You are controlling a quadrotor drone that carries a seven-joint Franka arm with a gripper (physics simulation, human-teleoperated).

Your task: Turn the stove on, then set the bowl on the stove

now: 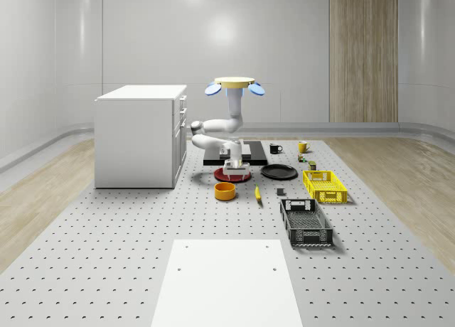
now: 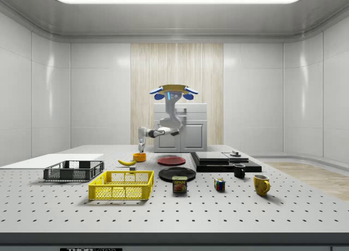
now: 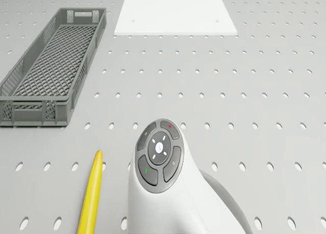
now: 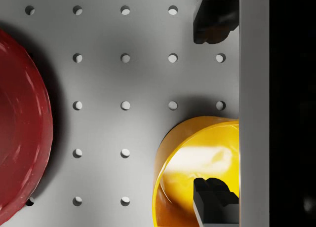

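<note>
The orange bowl [image 1: 225, 191] sits on the table in front of the red plate [image 1: 232, 175]. The black stove [image 1: 236, 153] lies flat behind that plate, with a small knob [image 2: 235, 153] on top. My drone [image 1: 234, 85] hovers above the stove and plate area, its arm reaching down and forward. The gripper [image 2: 141, 147] hangs just above the bowl [image 2: 139, 157]. In the wrist view the gripper [image 4: 215, 111] is open, one fingertip [image 4: 213, 195] over the bowl's [image 4: 192, 158] inside and the other beyond its rim.
A banana [image 1: 257, 193] lies beside the bowl, a black plate [image 1: 279, 172] beside the red one. A yellow crate [image 1: 325, 185] and a grey crate [image 1: 306, 222] stand on the whole-scene view's right, a white cabinet [image 1: 141, 135] on its left. Two mugs [image 1: 276, 148] stand beside the stove.
</note>
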